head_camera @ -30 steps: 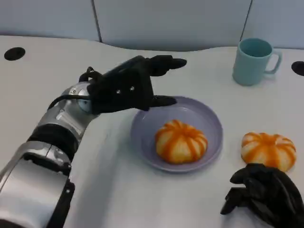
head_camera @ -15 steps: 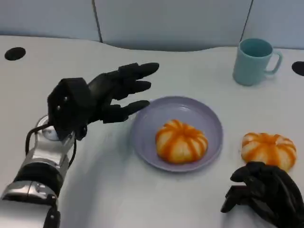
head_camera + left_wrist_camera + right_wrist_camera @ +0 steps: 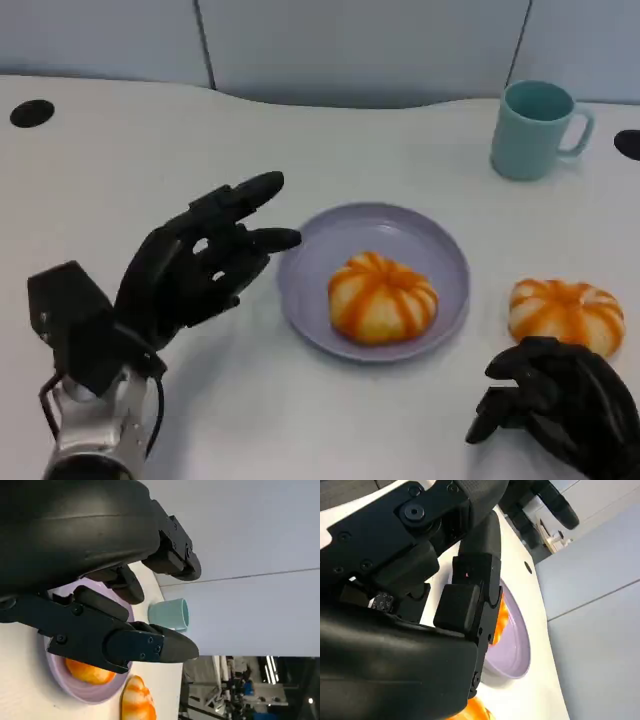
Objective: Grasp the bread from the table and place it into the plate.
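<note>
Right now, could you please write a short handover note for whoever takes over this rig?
Left hand: holds nothing, fingers spread, raised just beside the plate.
Right hand: fingers curled in, holding nothing, above the table just in front of the second bread.
Done: one bread lies in the plate.
Left: the second bread sits on the table beside the plate, on the right hand's side, ungrasped. A teal mug stands farther back, away from the work.
</note>
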### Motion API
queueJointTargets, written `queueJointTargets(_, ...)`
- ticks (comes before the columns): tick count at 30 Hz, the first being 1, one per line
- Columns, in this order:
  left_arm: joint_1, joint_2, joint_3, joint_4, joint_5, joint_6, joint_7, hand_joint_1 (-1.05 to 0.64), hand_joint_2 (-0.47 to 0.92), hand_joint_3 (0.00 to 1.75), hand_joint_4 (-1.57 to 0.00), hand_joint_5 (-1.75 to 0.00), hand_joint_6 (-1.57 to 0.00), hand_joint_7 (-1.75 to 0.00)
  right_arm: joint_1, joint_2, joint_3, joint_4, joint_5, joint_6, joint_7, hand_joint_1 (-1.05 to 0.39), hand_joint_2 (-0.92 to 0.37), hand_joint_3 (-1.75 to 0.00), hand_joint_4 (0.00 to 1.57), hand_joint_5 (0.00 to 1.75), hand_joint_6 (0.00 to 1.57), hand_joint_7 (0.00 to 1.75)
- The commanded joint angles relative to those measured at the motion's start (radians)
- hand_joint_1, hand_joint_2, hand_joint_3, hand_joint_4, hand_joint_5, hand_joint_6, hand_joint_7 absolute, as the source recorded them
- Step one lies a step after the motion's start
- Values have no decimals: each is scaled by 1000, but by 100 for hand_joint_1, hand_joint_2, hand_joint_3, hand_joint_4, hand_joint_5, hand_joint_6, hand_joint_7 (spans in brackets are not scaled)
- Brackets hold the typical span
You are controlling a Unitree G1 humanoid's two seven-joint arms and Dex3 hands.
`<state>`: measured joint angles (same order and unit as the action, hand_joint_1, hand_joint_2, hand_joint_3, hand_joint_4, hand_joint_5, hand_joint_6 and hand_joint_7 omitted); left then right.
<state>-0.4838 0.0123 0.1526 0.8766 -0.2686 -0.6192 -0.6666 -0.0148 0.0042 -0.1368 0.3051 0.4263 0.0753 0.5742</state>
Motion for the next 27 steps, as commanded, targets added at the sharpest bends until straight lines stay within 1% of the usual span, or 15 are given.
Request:
queueJointTargets(1, 75, -7, 20, -86, -49, 21, 3, -56, 92, 31, -45, -87, -54, -7, 8, -15, -2, -11, -1, 5, -5, -100, -67, 0, 143, 68, 146, 43)
queueJointTargets(3, 134, -25, 28, -151, -75, 52, 25, -54, 92, 30, -48, -96, -58, -8, 11, -15, 1, -16, -3, 5, -5, -100, -68, 0, 143, 68, 145, 43)
queueJointTargets(6, 221, -58, 27, -272, -101, 115, 74, -51, 92, 28, -50, -105, -65, -11, 13, -16, 3, -22, -1, 11, -5, -99, -68, 0, 142, 71, 143, 46)
queueJointTargets(10, 360, -105, 12, -454, -93, 207, 181, -47, 92, 29, -53, -111, -71, -13, 15, -17, 3, -26, 1, 15, -4, -99, -68, 0, 140, 74, 141, 49)
queueJointTargets(11, 388, -113, 7, -487, -93, 220, 197, -46, 92, 31, -52, -116, -72, -14, 17, -17, 3, -29, 2, 17, -5, -98, -68, 0, 140, 74, 141, 50)
queueJointTargets(13, 432, -121, -1, -542, -94, 250, 223, -44, 92, 33, -50, -124, -73, -16, 21, -18, 4, -37, 1, 24, -6, -97, -68, 0, 140, 73, 141, 51)
queueJointTargets(17, 481, -123, -5, -598, -84, 279, 262, -42, 92, 37, -56, -132, -77, -21, 22, -20, 6, -35, -3, 17, -1, -94, -69, -1, 140, 73, 139, 51)
queueJointTargets(19, 499, -121, -8, -615, -64, 289, 293, -42, 92, 38, -58, -139, -79, -25, 22, -21, 7, -35, -4, 16, -2, -95, -69, -1, 140, 72, 139, 51)
queueJointTargets(20, 510, -115, -11, -626, -41, 296, 316, -44, 92, 38, -58, -143, -78, -35, 22, -21, 7, -34, -4, 14, -1, -95, -69, -1, 140, 71, 139, 51)
queueJointTargets(21, 520, -110, -14, -634, -24, 299, 332, -46, 92, 41, -58, -154, -66, -70, 23, -20, 8, -36, -2, 15, -1, -94, -69, -1, 140, 71, 139, 51)
queueJointTargets(22, 529, -106, -17, -640, -9, 302, 345, -47, 92, 43, -57, -158, -58, -90, 24, -20, 8, -38, -3, 14, -1, -94, -69, -1, 140, 71, 139, 50)
queueJointTargets(23, 539, -100, -19, -648, 1, 311, 354, -47, 92, 45, -58, -161, -54, -104, 25, -20, 9, -42, -3, 16, -3, -94, -69, -1, 140, 71, 139, 50)
queueJointTargets(24, 546, -97, -21, -654, 7, 318, 361, -48, 92, 47, -58, -165, -52, -116, 26, -21, 10, -44, -3, 18, -4, -94, -69, -1, 139, 71, 140, 50)
queueJointTargets(26, 553, -88, -15, -658, -13, 354, 354, -49, 92, 49, -59, -167, -51, -123, 27, -22, 10, -45, -2, 16, -1, -94, -69, -1, 140, 71, 140, 50)
queueJointTargets(27, 556, -85, -11, -670, -31, 396, 355, -49, 92, 48, -60, -167, -52, -124, 27, -23, 10, -43, -1, 13, 2, -94, -69, -1, 140, 71, 140, 49)
